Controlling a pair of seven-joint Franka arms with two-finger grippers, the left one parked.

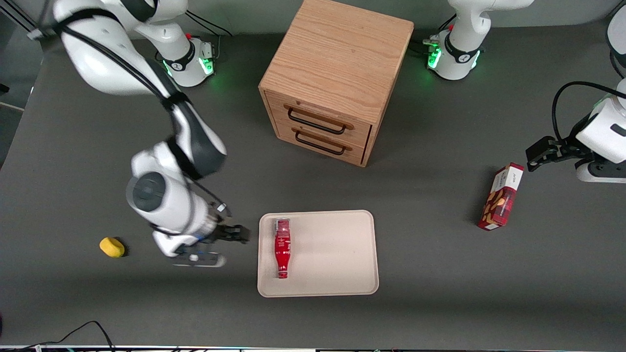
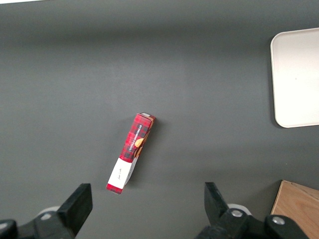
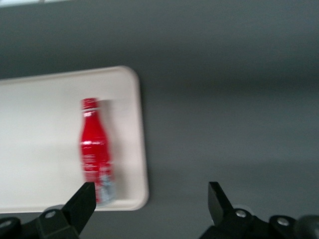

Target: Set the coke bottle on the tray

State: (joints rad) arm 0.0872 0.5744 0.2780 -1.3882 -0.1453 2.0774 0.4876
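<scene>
The coke bottle lies flat on the pale beige tray, close to the tray's edge toward the working arm, its cap pointing at the front camera. It also shows in the right wrist view lying on the tray. My gripper hovers beside the tray, just off that edge, apart from the bottle. In the right wrist view the gripper is open and empty, its fingers wide apart over the tray's corner and bare table.
A wooden two-drawer cabinet stands farther from the front camera than the tray. A red-and-white snack box lies toward the parked arm's end, also in the left wrist view. A small yellow object lies toward the working arm's end.
</scene>
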